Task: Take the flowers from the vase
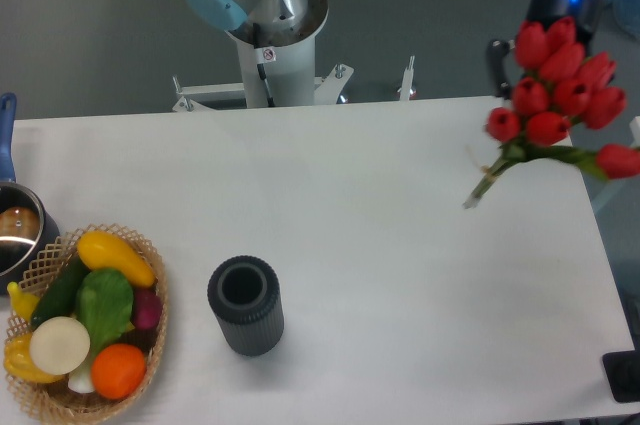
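The flowers (pixel 560 85), a bunch of red tulip buds with green stems, hang in the air over the table's far right corner. They are tilted, with the stem ends (pixel 478 193) pointing down to the left. My gripper (pixel 512 70) comes in from the top right and holds the bunch. Only one dark finger (pixel 497 63) shows beside the buds; the rest is hidden behind them. The vase (pixel 245 305), a dark grey ribbed cup, stands upright and empty at the front middle of the table, far from the flowers.
A wicker basket (pixel 150 345) of colourful vegetables sits at the front left. A steel pot (pixel 15 230) with a blue handle is at the left edge. The arm's base (pixel 270 35) stands behind the table. A dark object (pixel 622 375) lies at the front right corner.
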Controlling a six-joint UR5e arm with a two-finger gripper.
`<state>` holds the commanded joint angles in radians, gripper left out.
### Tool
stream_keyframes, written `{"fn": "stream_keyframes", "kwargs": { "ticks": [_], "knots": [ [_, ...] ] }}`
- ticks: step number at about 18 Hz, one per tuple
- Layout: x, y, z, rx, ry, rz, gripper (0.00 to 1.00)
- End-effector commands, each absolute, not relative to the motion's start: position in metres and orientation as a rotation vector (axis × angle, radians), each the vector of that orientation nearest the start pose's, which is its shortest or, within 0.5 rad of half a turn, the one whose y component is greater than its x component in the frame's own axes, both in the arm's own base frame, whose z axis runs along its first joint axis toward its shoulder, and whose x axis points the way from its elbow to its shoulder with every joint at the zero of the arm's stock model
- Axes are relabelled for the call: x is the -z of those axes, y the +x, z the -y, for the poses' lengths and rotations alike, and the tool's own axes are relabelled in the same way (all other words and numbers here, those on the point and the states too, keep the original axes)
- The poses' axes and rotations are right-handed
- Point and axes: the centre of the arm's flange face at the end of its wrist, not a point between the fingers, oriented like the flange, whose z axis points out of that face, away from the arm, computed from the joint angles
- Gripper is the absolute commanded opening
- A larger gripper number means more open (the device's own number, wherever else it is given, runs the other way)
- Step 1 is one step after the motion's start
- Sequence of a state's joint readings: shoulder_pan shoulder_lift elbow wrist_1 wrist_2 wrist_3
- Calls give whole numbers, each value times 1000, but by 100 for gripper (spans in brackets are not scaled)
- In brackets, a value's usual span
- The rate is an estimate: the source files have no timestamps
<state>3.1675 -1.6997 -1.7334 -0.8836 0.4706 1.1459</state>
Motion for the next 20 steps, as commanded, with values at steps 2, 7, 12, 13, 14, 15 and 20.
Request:
{"fn": "stream_keyframes", "kwargs": {
  "ticks": [2,7,12,13,14,15,20],
  "knots": [
    [-459,-549,-196,-184,-2063,247,37],
    [-455,-554,-183,-213,-2103,271,37],
    [-450,-555,-182,-206,-2101,280,37],
    [-450,-556,-182,-206,-2102,277,37],
    [-450,-556,-185,-199,-2098,273,37],
    [-451,-556,-186,-200,-2096,271,37],
    [-448,-555,-188,-191,-2100,272,37]
  ]
}}
